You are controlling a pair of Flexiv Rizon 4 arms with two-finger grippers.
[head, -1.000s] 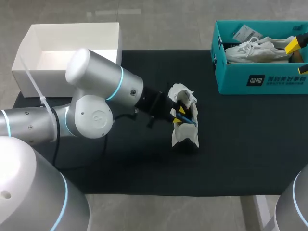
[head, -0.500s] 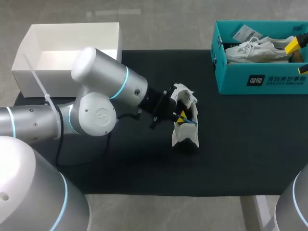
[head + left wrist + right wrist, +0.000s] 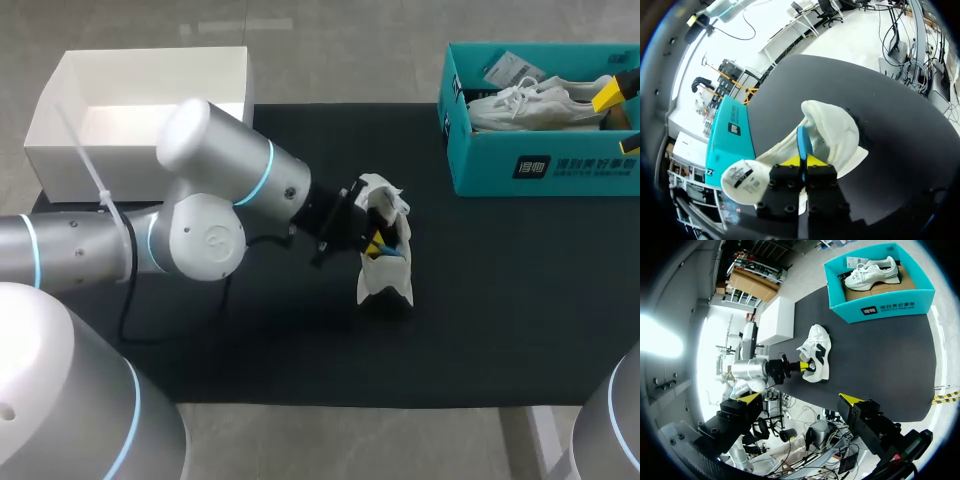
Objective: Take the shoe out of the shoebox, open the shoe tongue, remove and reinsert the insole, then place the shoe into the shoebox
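A white shoe (image 3: 384, 276) (image 3: 836, 126) (image 3: 816, 352) stands on the black mat (image 3: 500, 300), its opening turned toward my left arm. My left gripper (image 3: 375, 243) (image 3: 803, 161) reaches into that opening and is shut on the edge of the blue insole (image 3: 804, 142) (image 3: 390, 251), which sticks out between the yellow tips. My right gripper (image 3: 622, 115) (image 3: 801, 398) hangs open over the right end of the teal shoebox (image 3: 540, 165) (image 3: 885, 307), holding nothing.
A second white shoe (image 3: 530, 105) (image 3: 870, 271) and a paper tag lie in the teal shoebox at the back right. An empty white box (image 3: 60, 100) (image 3: 775, 320) stands at the back left, behind my left arm.
My left gripper's fingers have closed onto the blue insole. The left arm has shifted slightly right toward the shoe. The right arm has not moved.
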